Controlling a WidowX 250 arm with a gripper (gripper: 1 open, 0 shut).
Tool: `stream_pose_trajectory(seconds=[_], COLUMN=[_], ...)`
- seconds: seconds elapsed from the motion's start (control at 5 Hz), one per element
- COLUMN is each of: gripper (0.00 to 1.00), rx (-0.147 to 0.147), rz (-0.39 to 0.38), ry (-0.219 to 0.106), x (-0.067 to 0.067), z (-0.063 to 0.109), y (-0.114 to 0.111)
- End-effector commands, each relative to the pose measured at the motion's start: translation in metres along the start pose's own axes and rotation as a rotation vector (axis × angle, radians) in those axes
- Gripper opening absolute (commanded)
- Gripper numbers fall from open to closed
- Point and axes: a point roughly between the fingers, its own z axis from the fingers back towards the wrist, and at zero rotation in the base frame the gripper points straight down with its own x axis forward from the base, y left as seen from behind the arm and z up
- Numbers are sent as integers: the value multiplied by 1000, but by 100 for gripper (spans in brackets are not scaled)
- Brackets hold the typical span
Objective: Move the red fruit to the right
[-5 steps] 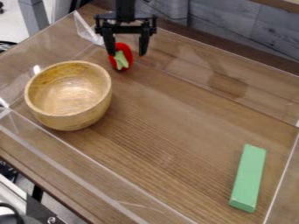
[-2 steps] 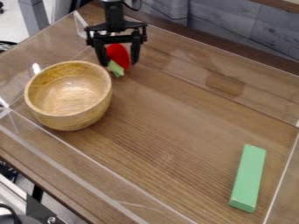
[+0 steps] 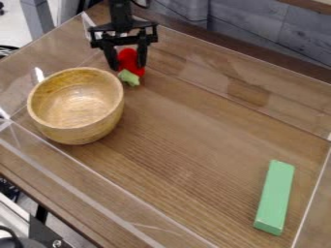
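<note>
The red fruit (image 3: pixel 131 67), a small glossy red toy with a green leafy part at its lower left, lies on the wooden table at the back, just right of the wooden bowl. My gripper (image 3: pixel 127 60) comes straight down over it, one black finger on each side of the fruit. The fingers stand narrow and close to the fruit. Whether they press on it does not show at this size. The fruit's top is partly hidden behind the fingers.
A wooden bowl (image 3: pixel 76 104) stands at the left. A long flat green block (image 3: pixel 274 197) lies at the front right. Clear plastic walls (image 3: pixel 77 199) ring the table top. The wooden surface (image 3: pixel 207 126) stretches to the right of the fruit.
The gripper has come down and slightly left over the fruit, and its fingers have drawn in from wide apart to close beside it. The fruit has tipped and turned.
</note>
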Motion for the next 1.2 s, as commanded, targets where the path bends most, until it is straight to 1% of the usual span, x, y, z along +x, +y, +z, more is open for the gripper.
stream_pose_trajectory(seconds=[0.0, 0.2, 0.4, 0.6, 0.8, 1.0], gripper=[0, 100, 100, 0, 0, 0], rx=[-45, -48, -47, -64, -112, -145], rz=[-1, 26, 7, -30, -14, -77], ry=[-92, -92, -90, -93, -84, -72], x=[0, -3, -9, -15, -30, -37], z=[34, 31, 27, 28, 52, 72], y=[-9, -15, -20, -24, -39, -59])
